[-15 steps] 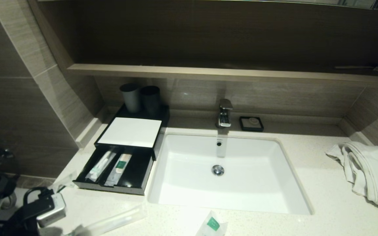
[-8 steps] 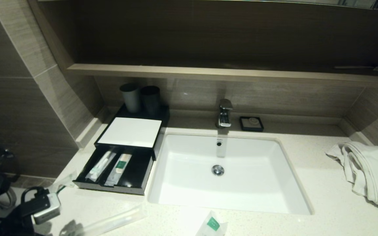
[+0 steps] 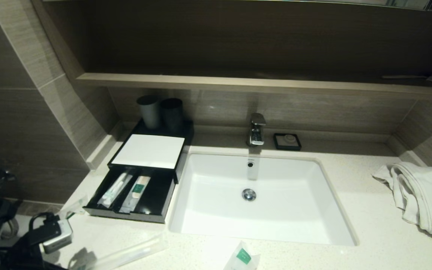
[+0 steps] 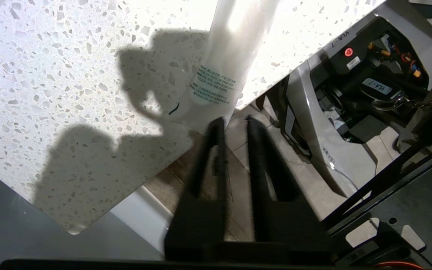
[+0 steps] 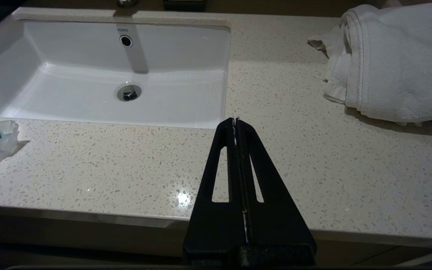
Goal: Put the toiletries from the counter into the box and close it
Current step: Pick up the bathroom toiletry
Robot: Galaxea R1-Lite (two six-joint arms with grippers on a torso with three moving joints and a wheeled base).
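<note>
1. While the box point(image 3: 146, 165) sits at the sink's point(image 3: 216, 225) nine o'clock with its drawer point(image 3: 131, 195) pulled out, we see two packets in it.
2. We see the toothbrush pack point(image 4: 223, 67) overhanging the counter point(image 4: 69, 112) edge, our left gripper point(image 4: 234, 123) slightly parted just short of it, holding nothing.
3. Our right gripper point(image 5: 235, 122) hangs pressed together and empty at the towel's point(image 5: 388, 60) seven o'clock.

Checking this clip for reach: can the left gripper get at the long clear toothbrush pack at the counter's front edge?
Probably yes: the left gripper, fingers slightly apart, sits just off the long clear toothbrush pack, with nothing between them.
</note>
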